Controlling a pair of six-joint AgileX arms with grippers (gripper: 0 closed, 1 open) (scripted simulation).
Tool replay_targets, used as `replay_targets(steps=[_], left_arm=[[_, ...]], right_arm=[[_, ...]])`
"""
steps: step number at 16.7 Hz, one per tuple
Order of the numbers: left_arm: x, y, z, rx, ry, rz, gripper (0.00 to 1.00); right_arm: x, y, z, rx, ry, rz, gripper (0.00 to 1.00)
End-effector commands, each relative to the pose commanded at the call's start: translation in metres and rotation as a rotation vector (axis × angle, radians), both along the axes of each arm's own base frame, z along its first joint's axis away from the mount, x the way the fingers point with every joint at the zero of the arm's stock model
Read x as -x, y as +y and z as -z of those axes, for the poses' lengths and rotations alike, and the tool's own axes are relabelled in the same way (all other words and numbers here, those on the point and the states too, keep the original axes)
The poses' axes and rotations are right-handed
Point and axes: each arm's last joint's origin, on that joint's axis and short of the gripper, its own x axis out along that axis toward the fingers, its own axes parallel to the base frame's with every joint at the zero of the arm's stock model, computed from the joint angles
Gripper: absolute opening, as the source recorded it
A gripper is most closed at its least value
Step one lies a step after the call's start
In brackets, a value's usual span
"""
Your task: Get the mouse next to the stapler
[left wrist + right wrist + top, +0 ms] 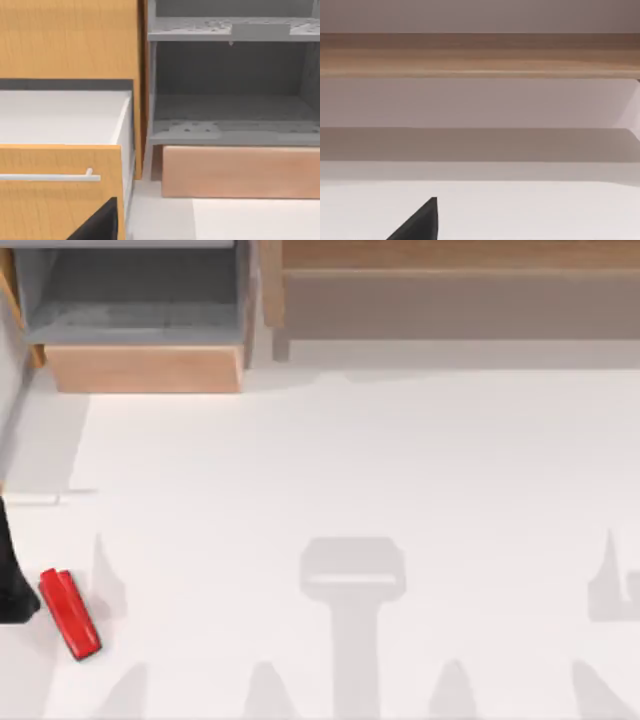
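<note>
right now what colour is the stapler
Glossy red, with a thin dark lower edge; the stapler shows best in the top view.

Glossy red stapler (70, 614) lies seemingly flat, table's front-left.

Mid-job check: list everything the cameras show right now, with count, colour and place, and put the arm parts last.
stapler: one, glossy red, lying at the table's near left corner.
table: one, white, under everything.
cabinet: one, grey shelves with a light wood base, back left of the table.
drawer: one, orange wood front with a pale bar handle, pulled open beside the cabinet, white inside.
wooden rail: one, brown, along the back right.
left arm: black, at the left edge beside the stapler.
</note>
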Motion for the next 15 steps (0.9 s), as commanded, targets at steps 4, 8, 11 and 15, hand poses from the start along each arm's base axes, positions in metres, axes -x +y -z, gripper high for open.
replay_targets(steps=[4,8,11,15], left_arm=[[0.000,0.000,-0.004,-0.004,0.010,-0.002,1.00],[-0.002,0.002,-0.032,-0.027,0.086,-0.020,1.00],[-0.011,0.006,-0.067,-0.054,0.190,-0.042,1.00],[-0.043,0.015,-0.120,-0.088,0.380,-0.075,1.00]], right_arm=[[0.000,0.000,0.000,0.000,0.000,0.000,1.00],[0.000,0.000,0.000,0.000,0.000,0.000,1.00],[0.000,0.000,0.000,0.000,0.000,0.000,1.00],[0.000,0.000,0.000,0.000,0.000,0.000,1.00]])
